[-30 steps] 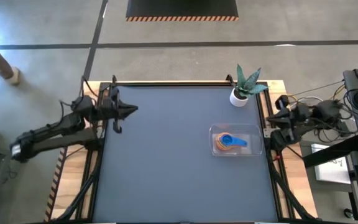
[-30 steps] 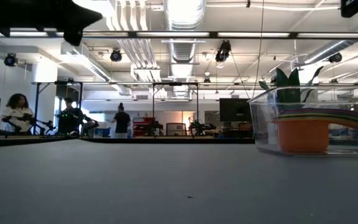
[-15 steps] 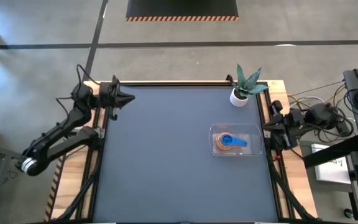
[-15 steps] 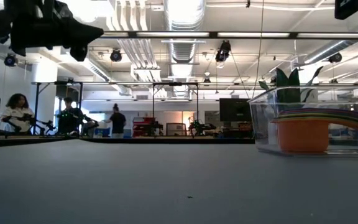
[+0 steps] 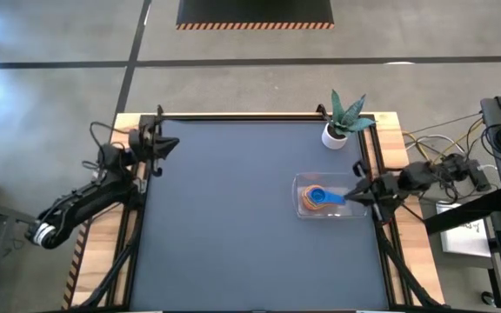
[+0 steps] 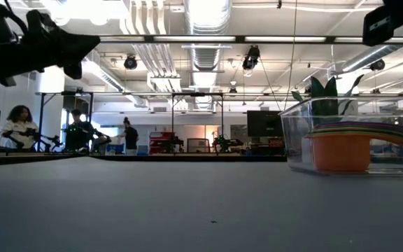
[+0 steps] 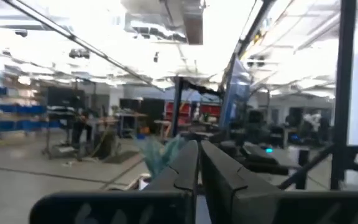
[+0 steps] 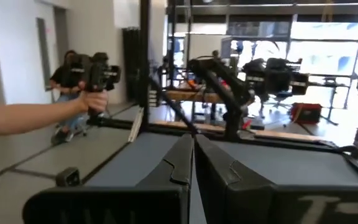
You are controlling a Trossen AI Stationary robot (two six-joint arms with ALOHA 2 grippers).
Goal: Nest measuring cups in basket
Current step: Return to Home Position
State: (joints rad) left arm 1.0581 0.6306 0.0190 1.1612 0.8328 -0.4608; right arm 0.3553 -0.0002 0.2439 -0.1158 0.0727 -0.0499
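Both narrow, empty — my left tool (image 5: 175, 143) at the table's (image 5: 233, 235) left edge, right tool (image 5: 353, 196) by the basket (image 5: 356, 182) of measuring cups (image 5: 322, 199).

— What colours sit in the clear basket (image 5: 329, 178)?
— The measuring cups (image 5: 323, 198): blue on top, orange beneath.
— And the table (image 5: 233, 226)?
— Dark slate grey. The pot (image 5: 334, 136) is white, its plant (image 5: 348, 111) green.

**Both arms shift at the table's sides**

The left gripper (image 5: 170, 143) pulls back toward the left edge of the table (image 5: 233, 243), and its arm folds lower. The right gripper (image 5: 357, 192) swings inward from beyond the right edge (its tip now reaches the right rim of the basket (image 5: 356, 213)).
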